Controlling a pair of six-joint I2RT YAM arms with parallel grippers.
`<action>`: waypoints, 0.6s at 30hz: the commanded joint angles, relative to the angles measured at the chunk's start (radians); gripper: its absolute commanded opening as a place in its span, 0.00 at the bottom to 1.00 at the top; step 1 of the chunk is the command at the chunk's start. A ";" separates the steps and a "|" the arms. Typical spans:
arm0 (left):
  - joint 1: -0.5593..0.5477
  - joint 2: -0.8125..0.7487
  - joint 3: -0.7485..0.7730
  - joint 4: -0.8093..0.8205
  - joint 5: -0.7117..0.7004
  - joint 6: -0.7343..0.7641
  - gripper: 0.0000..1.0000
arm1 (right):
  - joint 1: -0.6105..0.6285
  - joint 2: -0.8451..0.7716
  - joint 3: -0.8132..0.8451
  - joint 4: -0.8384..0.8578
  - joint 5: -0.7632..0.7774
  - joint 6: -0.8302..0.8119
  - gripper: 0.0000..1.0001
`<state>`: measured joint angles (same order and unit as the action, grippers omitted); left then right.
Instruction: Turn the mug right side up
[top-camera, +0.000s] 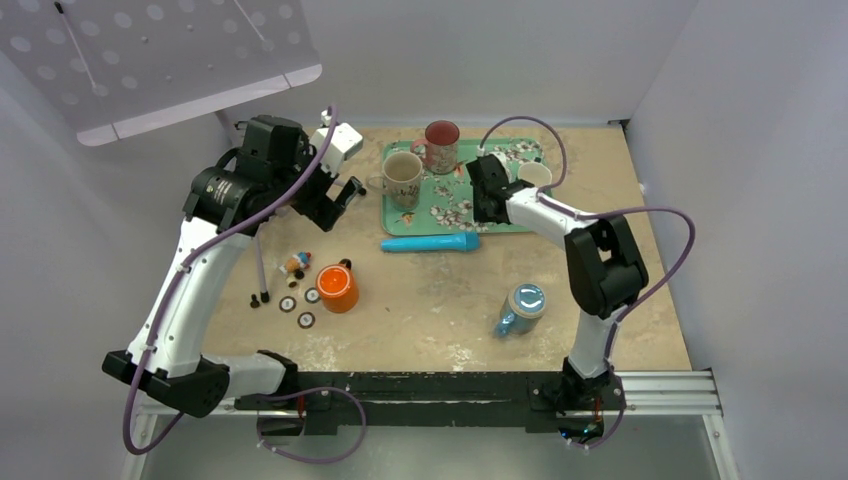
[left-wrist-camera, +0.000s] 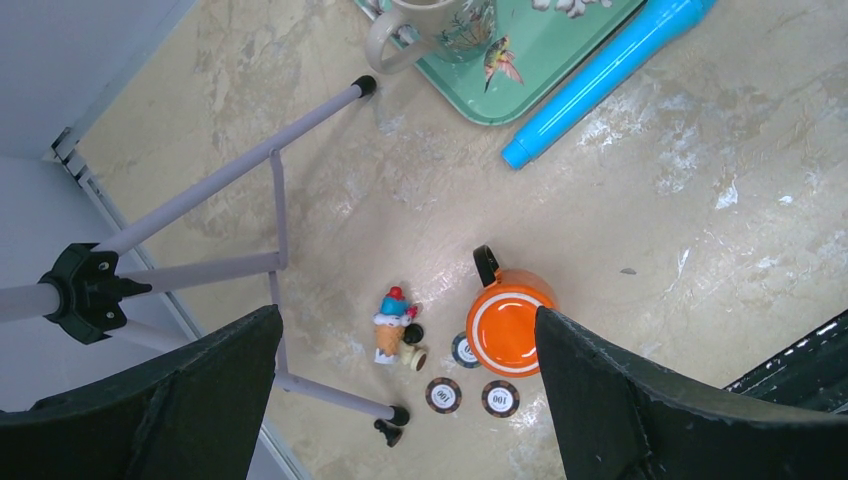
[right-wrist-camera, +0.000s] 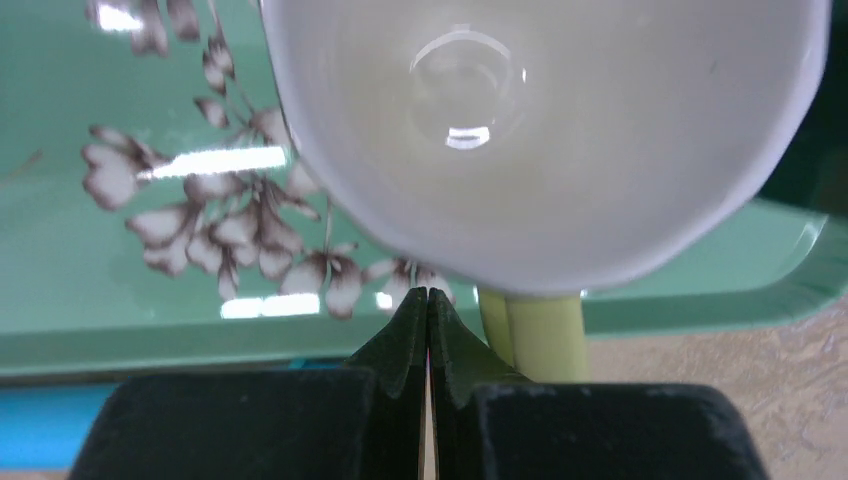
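Five mugs in view; the orange mug (top-camera: 338, 288) sits base-up on the table (top-camera: 430, 310), lower left of centre in the top view, handle toward the frame top. That looks like the task's mug, so the flip is not yet done. No contact and no grasp so far.

The left gripper (top-camera: 338, 202) is raised in the upper left of the top view, fingers wide apart, holding nothing. Its wrist view looks straight down on the orange mug's ringed base, well apart from it. What is left: descend, grip the mug, turn it over, set it down.

The right gripper (right-wrist-camera: 428, 300) has its fingertips pressed together with nothing between them, at the right end of the green floral tray (top-camera: 455, 195), just beside the white mug (top-camera: 535, 174).

Containers:
- The tray holds three mugs, all mouth-up: the white mug, a beige mug (top-camera: 402, 177) and a red mug (top-camera: 441, 146). The white one is empty in the right wrist view; the other two look empty.
- A bluish mug is at lower right, which way up and any contents unclear.
- A blue tube (top-camera: 430, 243) lies just below the tray.
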<state>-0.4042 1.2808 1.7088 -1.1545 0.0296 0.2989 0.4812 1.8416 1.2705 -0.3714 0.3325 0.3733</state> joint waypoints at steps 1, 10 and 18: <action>0.008 -0.028 0.003 0.003 -0.008 0.008 1.00 | -0.017 0.046 0.134 0.060 0.051 -0.020 0.00; 0.010 -0.027 0.006 0.003 -0.017 0.013 1.00 | -0.072 0.217 0.336 -0.004 0.092 -0.048 0.00; 0.016 -0.014 0.016 0.005 -0.020 0.015 1.00 | -0.120 0.360 0.531 -0.037 0.114 -0.104 0.00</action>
<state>-0.3992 1.2758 1.7088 -1.1549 0.0200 0.2996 0.3931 2.1685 1.6901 -0.3939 0.4061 0.3046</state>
